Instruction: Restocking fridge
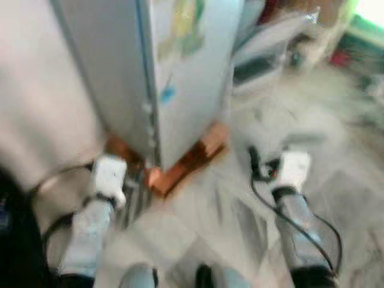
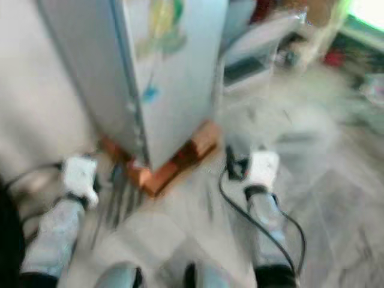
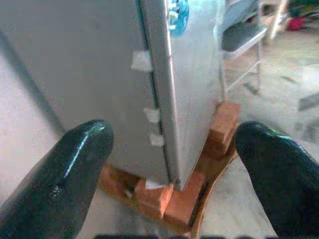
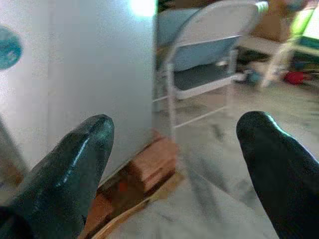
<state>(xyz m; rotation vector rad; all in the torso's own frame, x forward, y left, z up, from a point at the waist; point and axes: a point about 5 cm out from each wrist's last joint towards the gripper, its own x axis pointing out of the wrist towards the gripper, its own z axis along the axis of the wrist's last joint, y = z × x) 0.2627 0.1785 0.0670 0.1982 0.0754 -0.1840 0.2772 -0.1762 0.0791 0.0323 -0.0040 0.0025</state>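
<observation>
- Left eye view: the picture is blurred. A silver fridge (image 1: 180, 78) stands closed ahead, slightly to the robot's left, with its corner turned toward the camera and raised on red bricks (image 1: 180, 168) over a marble floor (image 1: 336, 156). Coloured stickers (image 1: 186, 24) sit high on its door, a blue one (image 1: 167, 93) lower down. Both silver arms reach forward well above the floor, the left arm (image 1: 96, 222) near the fridge, the right arm (image 1: 297, 210) trailing a black cable (image 1: 282, 216).
- Right eye view: the same scene, with a folding chair (image 2: 258, 48) behind the fridge, on the right.
- Left wrist view: the left tool (image 3: 174, 174) is released, its black fingers (image 3: 65, 174) spread wide apart on either side of the fridge's lower corner and the bricks, holding nothing.
- Right wrist view: the right tool (image 4: 172, 164) is likewise released and empty, fingers (image 4: 279, 164) well apart, facing the fridge's white side, the bricks and the grey folding chair beyond.
</observation>
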